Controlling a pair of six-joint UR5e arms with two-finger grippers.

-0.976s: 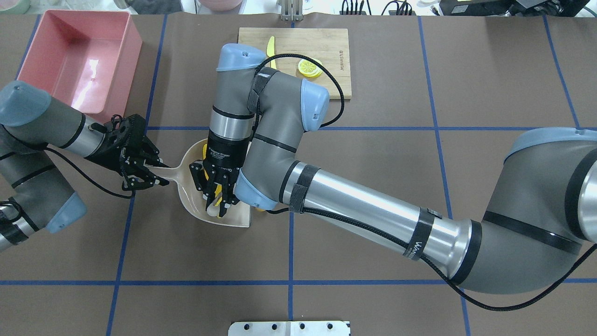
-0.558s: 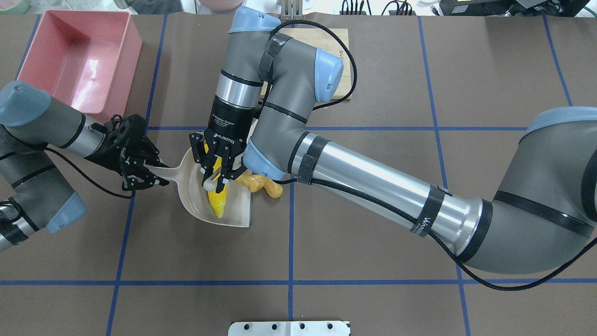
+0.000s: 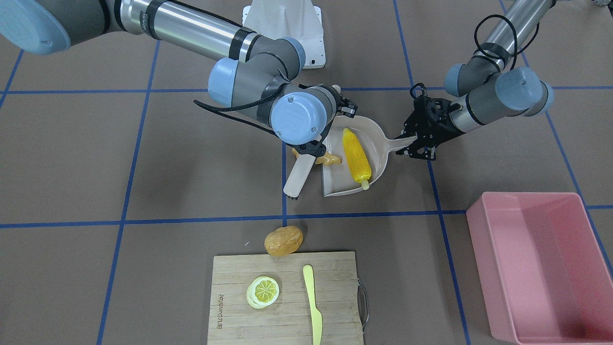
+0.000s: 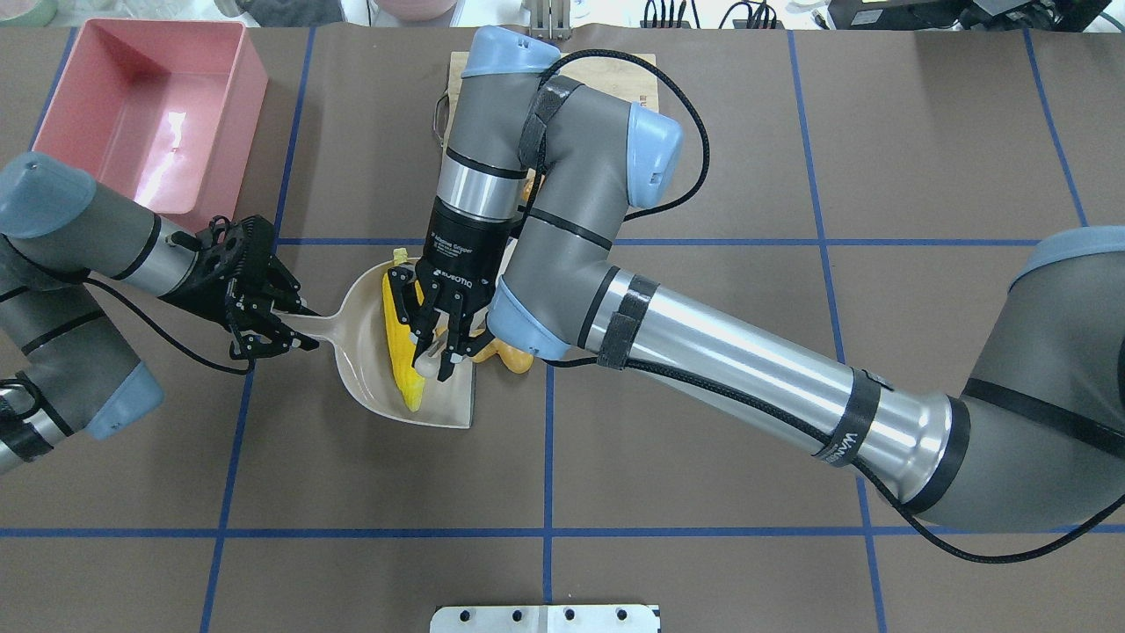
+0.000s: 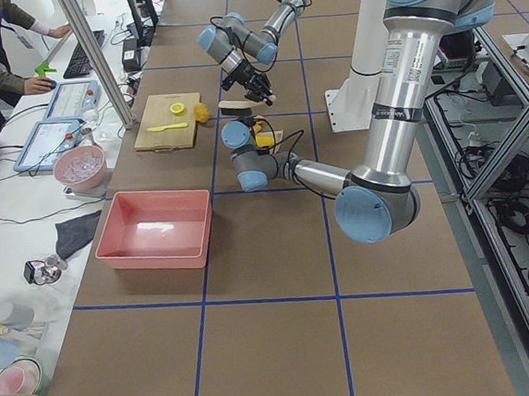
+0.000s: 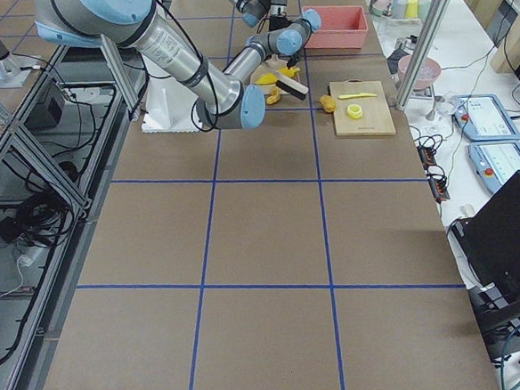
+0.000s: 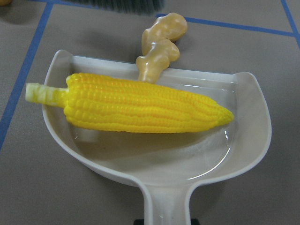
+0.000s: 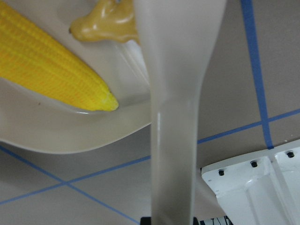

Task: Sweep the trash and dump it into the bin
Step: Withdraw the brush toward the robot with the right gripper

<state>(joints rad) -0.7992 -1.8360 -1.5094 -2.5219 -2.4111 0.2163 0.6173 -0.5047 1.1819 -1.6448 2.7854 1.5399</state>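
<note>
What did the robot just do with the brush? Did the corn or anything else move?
The right gripper, shut on the brush, rose a little and moved to the right. That uncovered the corn lying in the pan. The ginger now shows at the pan's mouth. The left gripper kept hold of the dustpan's handle. The pan and the pink bin stayed put.

One corn cob [image 3: 356, 153], one ginger root [image 7: 159, 47], one potato [image 3: 283, 241], one dustpan [image 7: 248, 140], one bin [image 3: 527, 194].

Right arm [image 4: 703, 352] — its right gripper [image 4: 432, 352] carrying the brush [image 3: 297, 177] — has risen a little and moved to the right; the corn cob [image 4: 397, 343], formerly covered, lies exposed in the dustpan [image 4: 356, 352]; ginger root [image 4: 511, 356] uncovered at its mouth.
</note>
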